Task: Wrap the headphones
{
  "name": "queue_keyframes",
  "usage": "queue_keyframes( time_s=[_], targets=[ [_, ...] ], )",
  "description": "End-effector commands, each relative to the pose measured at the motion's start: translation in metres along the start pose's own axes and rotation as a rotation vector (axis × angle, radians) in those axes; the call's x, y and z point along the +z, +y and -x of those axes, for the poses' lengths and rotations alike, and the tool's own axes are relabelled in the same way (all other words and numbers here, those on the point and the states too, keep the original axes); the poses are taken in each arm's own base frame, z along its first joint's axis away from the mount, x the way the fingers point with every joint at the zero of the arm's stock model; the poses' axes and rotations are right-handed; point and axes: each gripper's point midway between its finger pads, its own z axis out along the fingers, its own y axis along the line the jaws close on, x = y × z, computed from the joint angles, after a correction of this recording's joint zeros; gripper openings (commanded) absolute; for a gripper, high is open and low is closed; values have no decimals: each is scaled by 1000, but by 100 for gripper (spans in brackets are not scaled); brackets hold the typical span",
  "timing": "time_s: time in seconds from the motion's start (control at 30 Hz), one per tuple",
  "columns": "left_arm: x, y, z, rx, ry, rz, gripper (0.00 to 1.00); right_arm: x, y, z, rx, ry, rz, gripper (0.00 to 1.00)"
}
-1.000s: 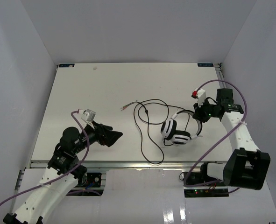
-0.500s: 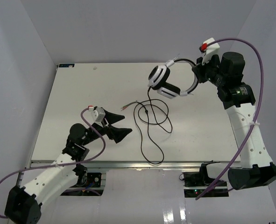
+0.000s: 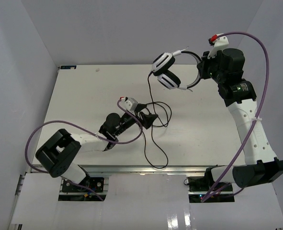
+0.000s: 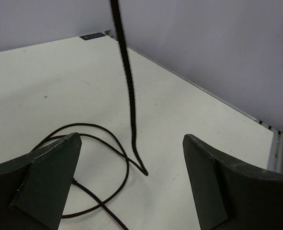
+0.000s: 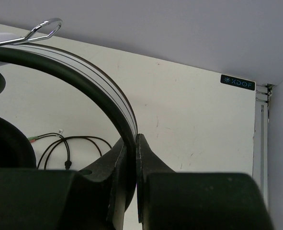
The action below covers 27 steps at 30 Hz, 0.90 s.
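Note:
The headphones (image 3: pixel 166 72) hang in the air over the back of the table, cups to the left. My right gripper (image 3: pixel 201 72) is shut on their headband (image 5: pixel 100 86), which is pinched between the two fingers (image 5: pixel 146 158). The thin black cable (image 3: pixel 152 98) drops from the cups to loose loops (image 3: pixel 156 117) on the table and trails toward the front edge. Its plug end (image 3: pixel 127 110) lies to the left. My left gripper (image 3: pixel 151 114) stands open well above the loops. In the left wrist view the hanging cable (image 4: pixel 130 91) comes down between the wide-apart fingers (image 4: pixel 48 177), touching neither.
The white table (image 3: pixel 84 91) is boxed in by pale walls at the left, back and right. A metal rail (image 3: pixel 131 168) runs along its front edge. Thick purple arm cables (image 3: pixel 256 57) arch above both arms. A small label (image 5: pixel 237 82) marks the back right corner.
The right arm has lifted the headphones off the table and carried them up and back, pulling the cable upright. The left arm has swung right and toward the back, to the cable loops, still open.

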Motion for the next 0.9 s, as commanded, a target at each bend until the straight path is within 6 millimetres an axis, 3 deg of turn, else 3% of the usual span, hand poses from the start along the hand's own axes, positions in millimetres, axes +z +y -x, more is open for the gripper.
queue_keyframes(
  time_s=[0.0,0.23,0.47,0.5,0.63,0.87],
  targets=[
    [26,11,24,19,-120,54,98,-28,15,66,76,-199,63,8],
    [49,9,-4,-36,-74,9,82,-39,20,79,106,-226,90,8],
    [49,-22,-16,-96,-40,-126,38,-35,8,80,136,-226,52,8],
    [47,-26,-17,-101,-38,-136,37,-34,6,82,145,-228,47,8],
    [40,-36,-28,-110,-11,-150,49,-32,0,86,185,-228,50,8],
    [43,-50,-47,-130,28,-177,52,-29,-6,86,241,-221,62,8]
  ],
)
